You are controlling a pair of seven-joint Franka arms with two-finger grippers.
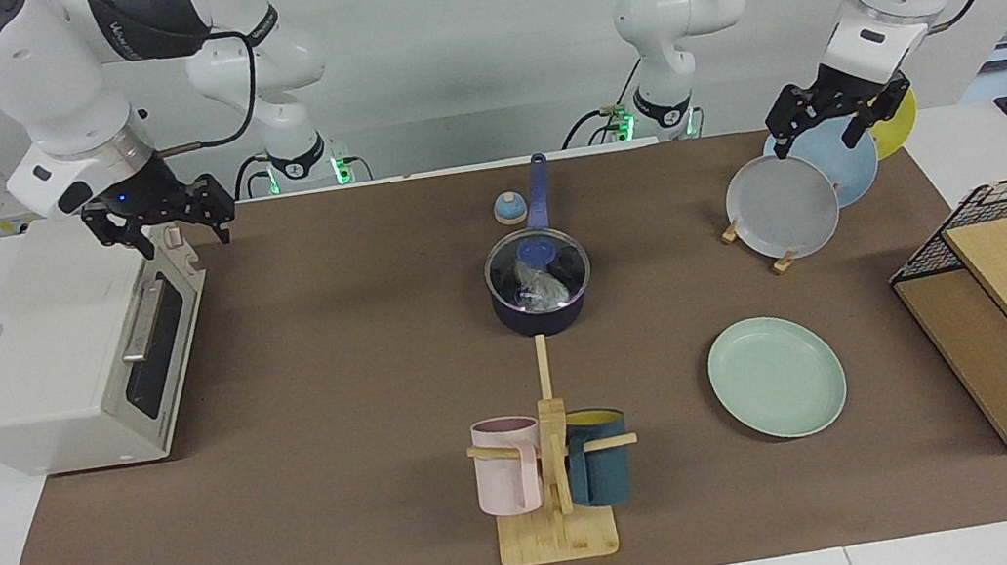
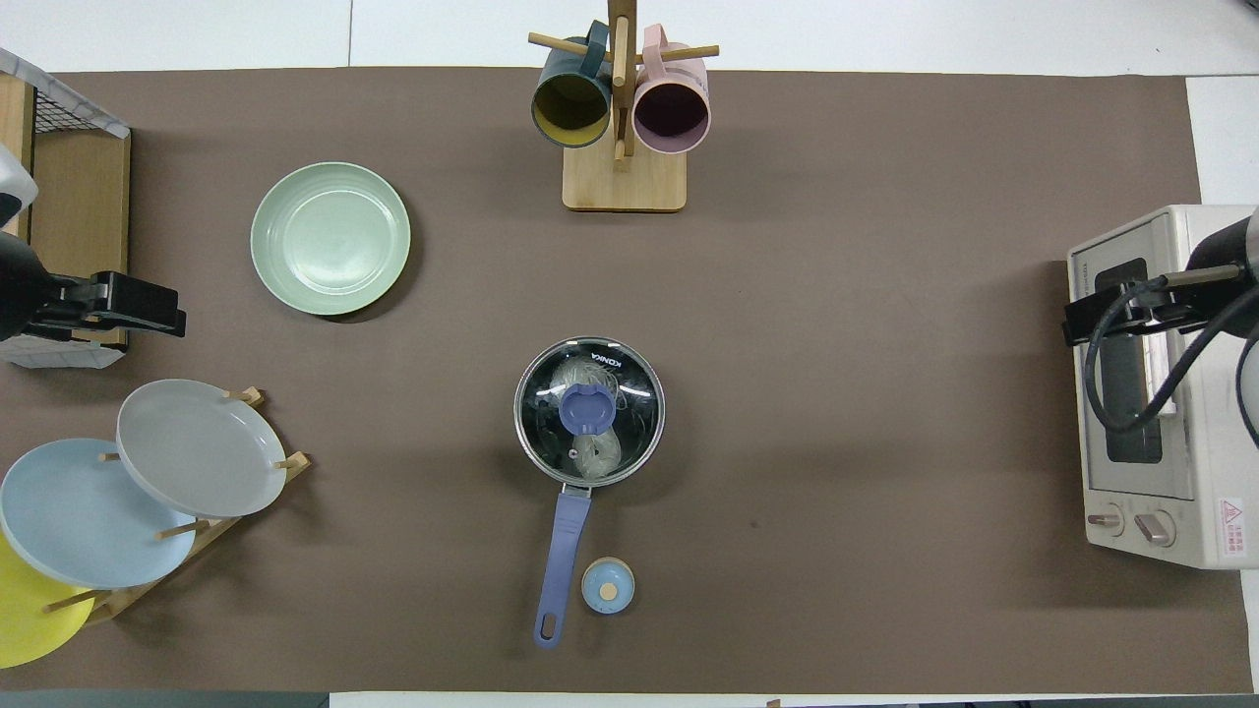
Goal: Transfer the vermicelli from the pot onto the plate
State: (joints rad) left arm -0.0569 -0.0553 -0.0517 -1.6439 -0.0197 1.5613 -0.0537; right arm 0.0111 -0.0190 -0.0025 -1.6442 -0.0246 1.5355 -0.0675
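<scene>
The dark navy pot [image 1: 541, 315] stands mid-table, its long blue handle [image 1: 537, 187] pointing toward the robots. A clear glass lid with a blue knob [image 1: 536, 252] covers it. The whitish vermicelli [image 1: 544, 291] shows through the lid, as two nests in the overhead view [image 2: 596, 454]. The mint-green plate [image 1: 776, 376] lies empty, farther from the robots than the pot, toward the left arm's end; it also shows in the overhead view [image 2: 329, 239]. My left gripper [image 1: 819, 142] is open and empty near the plate rack. My right gripper [image 1: 180, 237] is open and empty above the toaster oven.
A rack [image 1: 733, 231] holds a grey plate [image 1: 783, 206], a light blue plate [image 1: 850, 155] and a yellow plate. A white toaster oven [image 1: 70, 353] stands at the right arm's end. A wooden mug stand [image 1: 559, 536] carries a pink mug and a teal mug. A small blue round knobbed object [image 1: 508, 210] lies beside the handle. A wire basket [image 1: 1005, 202] sits at the left arm's end.
</scene>
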